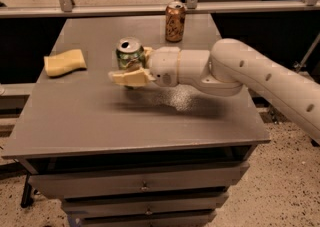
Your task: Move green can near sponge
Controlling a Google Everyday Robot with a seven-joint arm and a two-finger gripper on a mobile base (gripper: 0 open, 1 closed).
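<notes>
Centrally on table, claw grips green can.

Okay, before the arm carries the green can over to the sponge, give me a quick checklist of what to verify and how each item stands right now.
1. Grip: the gripper has a finger on each side of the green can and looks clamped on it: ok.
2. Can upright, silver top up: ok.
3. Can lifted off the table: cannot tell, the front finger hides its base.
4. Path to the sponge: nothing stands between can and sponge: ok.
5. Brown-orange can: at the table's far edge, off the path: ok.
6. Can near the sponge: not ok, a gap remains.
</notes>
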